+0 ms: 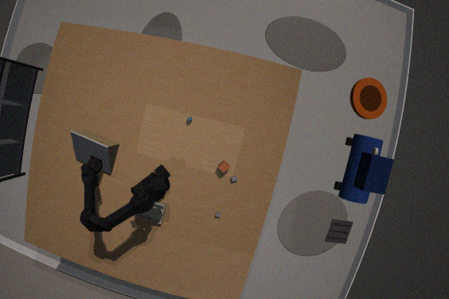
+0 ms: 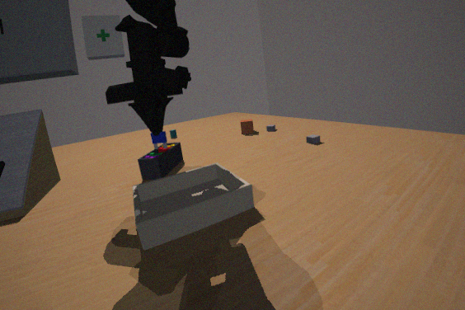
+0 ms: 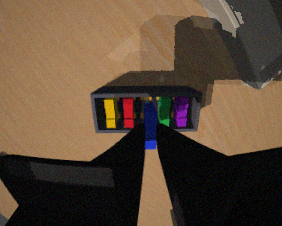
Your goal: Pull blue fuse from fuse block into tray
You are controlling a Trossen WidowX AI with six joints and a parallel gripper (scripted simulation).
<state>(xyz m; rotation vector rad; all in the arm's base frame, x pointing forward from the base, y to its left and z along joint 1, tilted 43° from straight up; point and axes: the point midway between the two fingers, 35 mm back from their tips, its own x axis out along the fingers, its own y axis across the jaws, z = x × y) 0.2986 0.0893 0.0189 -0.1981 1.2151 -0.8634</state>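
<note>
My gripper (image 2: pixel 157 133) (image 3: pixel 150 129) is shut on the blue fuse (image 2: pixel 159 138) (image 3: pixel 150 120) and holds it upright over the fuse block (image 2: pixel 149 169) (image 3: pixel 122 91). The fuse's two pale prongs show under its blue body in the exterior view; whether their tips are clear of the block is hard to tell. The yellow fuse (image 3: pixel 110 114), red fuse (image 3: pixel 128 113), green fuse (image 3: pixel 164 111) and purple fuse (image 3: pixel 181 113) sit in the block. The grey tray (image 1: pixel 163 215) (image 2: pixel 198 215) (image 3: pixel 262 47) stands beside the block. The arm hides the block in the top view.
A slanted grey panel (image 1: pixel 89 150) (image 2: pixel 16 168) stands near the arm's base. An orange cube (image 1: pixel 224 167) (image 2: pixel 246 127), two small grey blocks and a small teal piece (image 1: pixel 189 119) (image 2: pixel 173 133) lie farther off on the table.
</note>
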